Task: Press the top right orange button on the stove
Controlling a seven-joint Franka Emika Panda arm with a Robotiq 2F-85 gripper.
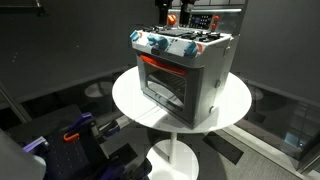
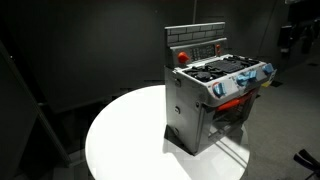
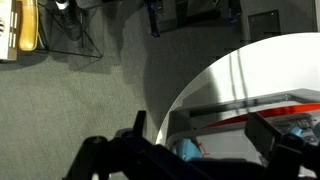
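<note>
One small grey metal toy stove [image 1: 187, 75] shaped like a box stands on a round white table [image 1: 130, 95], about in the middle of it. Its door handle is red-orange. A row of blue-and-white knobs [image 1: 172, 43] runs along the top of the front, and the black cooktop [image 2: 222, 70] lies just behind the knobs. At the far edge of the cooktop a light grey back panel [image 2: 198, 42] stands straight up. A round red-orange button [image 2: 182, 57] sits on that panel, at its left end in an exterior view. The black robot claw [image 3: 198, 125] shows best in the wrist view, where it comes in from the bottom. Its two dark fingers [image 3: 139, 124] are wide apart and nothing is held between them. Past the fingers, that view looks down on the curved edge of the white table on the right, with a bit of the stove and its red strip near the right finger. Grey carpet floor [image 3: 90, 95] fills the left side of that view. In an exterior view a dark shape hangs over the far side of the stove, near the back panel, but it is too dark and small to tell if the claw touches anything.
</note>
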